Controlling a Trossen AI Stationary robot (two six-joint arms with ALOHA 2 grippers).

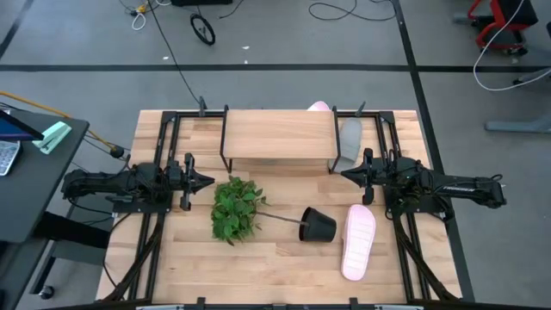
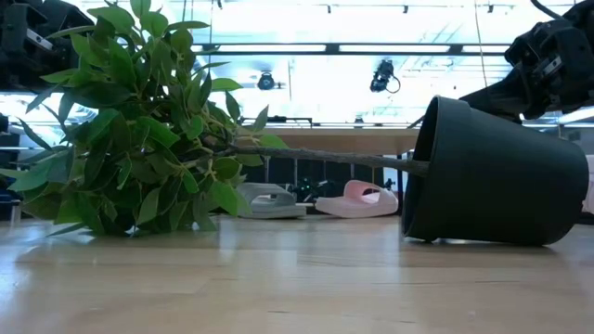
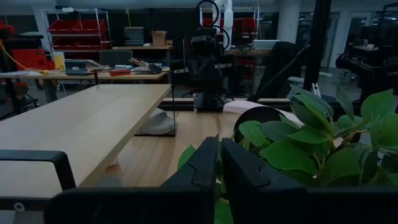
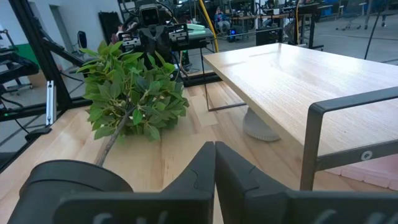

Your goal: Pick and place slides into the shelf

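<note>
High view: both my grippers, left gripper and right gripper, are pinched shut on nothing either side of the shelf, and the tipped plant pot beside the one pink slide in front of it could get knocked on my reach. Low view: I count one grey slide and one pink one under the shelf, so four seen so far with the other grey one at the shelf's right end. Wrist views: just one pot, one plant, one shelf.
</note>
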